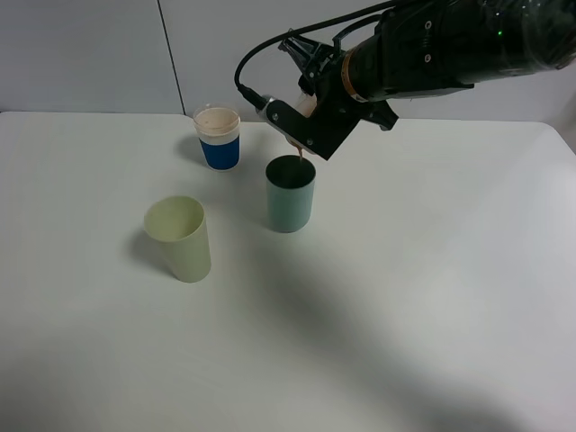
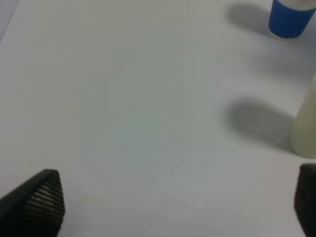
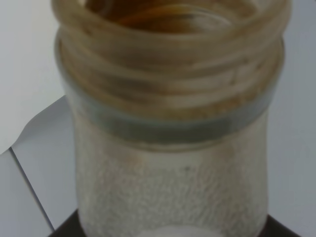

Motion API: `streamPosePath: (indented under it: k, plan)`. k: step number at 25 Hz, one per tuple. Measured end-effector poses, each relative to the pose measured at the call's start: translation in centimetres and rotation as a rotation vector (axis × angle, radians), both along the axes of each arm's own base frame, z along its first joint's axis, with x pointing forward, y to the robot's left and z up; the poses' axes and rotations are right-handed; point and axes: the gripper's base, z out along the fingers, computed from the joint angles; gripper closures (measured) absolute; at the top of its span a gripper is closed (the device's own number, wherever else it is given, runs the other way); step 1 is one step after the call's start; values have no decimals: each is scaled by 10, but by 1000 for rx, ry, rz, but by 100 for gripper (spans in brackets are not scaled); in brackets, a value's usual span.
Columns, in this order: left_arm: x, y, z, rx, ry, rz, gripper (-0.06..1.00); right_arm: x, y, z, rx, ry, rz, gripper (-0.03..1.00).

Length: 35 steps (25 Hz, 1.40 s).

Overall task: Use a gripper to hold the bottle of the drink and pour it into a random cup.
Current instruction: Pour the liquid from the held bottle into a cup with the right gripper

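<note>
My right gripper (image 1: 309,124) reaches in from the upper right and is shut on the bottle of the drink (image 1: 299,147). The bottle is tilted mouth-down just above the teal cup (image 1: 290,200), and a thin brown stream seems to run from its neck into the cup. The right wrist view is filled by the bottle's translucent whitish body (image 3: 173,163) with its wide capless threaded neck and brown liquid at the mouth. My left gripper (image 2: 173,207) is open and empty over bare table, and it does not show in the exterior high view.
A pale yellow-green tumbler (image 1: 180,238) stands left of the teal cup and shows at the edge of the left wrist view (image 2: 306,123). A blue-banded white paper cup (image 1: 218,137) stands behind, also in the left wrist view (image 2: 291,17). The white table (image 1: 432,288) carries them all.
</note>
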Motion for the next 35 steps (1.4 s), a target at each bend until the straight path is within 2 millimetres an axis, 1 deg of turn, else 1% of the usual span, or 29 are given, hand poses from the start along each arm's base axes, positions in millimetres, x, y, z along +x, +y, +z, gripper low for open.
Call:
streamPosePath:
  k: [24,30,35]
  plan:
    - [0,0,0,0,0,0,2,-1,2,0,18,3,19,61]
    - [0,0,0,0,0,0,2,-1,2,0,145,52,-75,61]
    - [0,0,0,0,0,0,2,-1,2,0,389,151,-257,61]
